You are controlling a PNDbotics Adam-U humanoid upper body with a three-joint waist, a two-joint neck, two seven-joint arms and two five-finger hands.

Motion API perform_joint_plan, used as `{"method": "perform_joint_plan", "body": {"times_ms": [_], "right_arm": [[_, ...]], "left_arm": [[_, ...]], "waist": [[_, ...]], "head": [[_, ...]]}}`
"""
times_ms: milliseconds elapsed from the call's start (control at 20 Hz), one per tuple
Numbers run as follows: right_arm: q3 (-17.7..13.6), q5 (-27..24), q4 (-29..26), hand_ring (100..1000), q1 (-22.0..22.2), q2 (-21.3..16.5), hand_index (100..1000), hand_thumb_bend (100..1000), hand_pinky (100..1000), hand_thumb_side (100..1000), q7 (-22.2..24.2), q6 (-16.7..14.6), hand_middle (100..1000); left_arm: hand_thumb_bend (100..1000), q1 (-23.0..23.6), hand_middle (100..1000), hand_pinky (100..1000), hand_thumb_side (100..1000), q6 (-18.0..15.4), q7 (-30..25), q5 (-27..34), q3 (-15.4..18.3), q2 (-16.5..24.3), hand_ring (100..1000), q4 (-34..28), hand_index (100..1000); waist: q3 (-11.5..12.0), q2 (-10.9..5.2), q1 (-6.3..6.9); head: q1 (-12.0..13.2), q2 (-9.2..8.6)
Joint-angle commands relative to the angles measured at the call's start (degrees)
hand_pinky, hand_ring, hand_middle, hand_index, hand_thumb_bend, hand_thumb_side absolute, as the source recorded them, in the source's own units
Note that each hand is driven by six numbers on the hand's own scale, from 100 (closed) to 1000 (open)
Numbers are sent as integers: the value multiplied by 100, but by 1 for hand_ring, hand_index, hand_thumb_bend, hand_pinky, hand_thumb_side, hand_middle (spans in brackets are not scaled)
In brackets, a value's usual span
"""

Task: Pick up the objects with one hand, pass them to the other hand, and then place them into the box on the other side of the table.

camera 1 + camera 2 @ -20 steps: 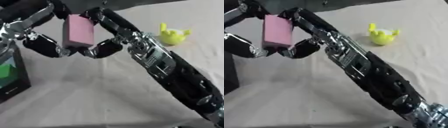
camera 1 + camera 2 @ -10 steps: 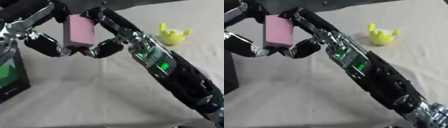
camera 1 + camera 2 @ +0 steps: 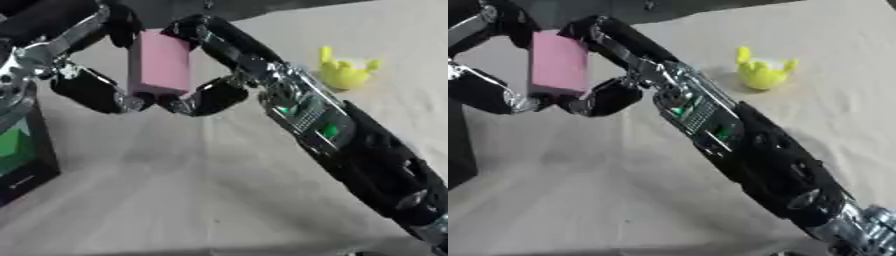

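Pink block [image 3: 159, 63] upright, pinched between left robot hand [image 3: 87, 92] and right robot hand [image 3: 214, 75].

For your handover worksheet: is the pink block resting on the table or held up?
Held up: pink block hangs between left hand and right hand.

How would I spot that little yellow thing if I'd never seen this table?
Start at the pale cloth-covered table and look past the robot's long black right arm to the far right. The yellow toy sits there alone, the only bright yellow thing, with small prongs sticking up.
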Motion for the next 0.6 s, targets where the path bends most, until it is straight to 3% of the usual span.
{"method": "perform_joint_plan", "body": {"times_ms": [50,600], "right_arm": [[48,13,-153,708,-38,-1,672,446,787,276,20,119,583],[39,-46,-187,746,-19,-25,725,441,796,347,37,514,622]], "left_arm": [[326,-81,440,750,142,56,62,-91,213,192,603,-8,386],[328,3,414,748,124,111,66,-31,257,286,595,-98,376]], "waist": [[11,-135,1],[6,-133,-1]], "head": [[-3,-82],[-3,-106]]}}
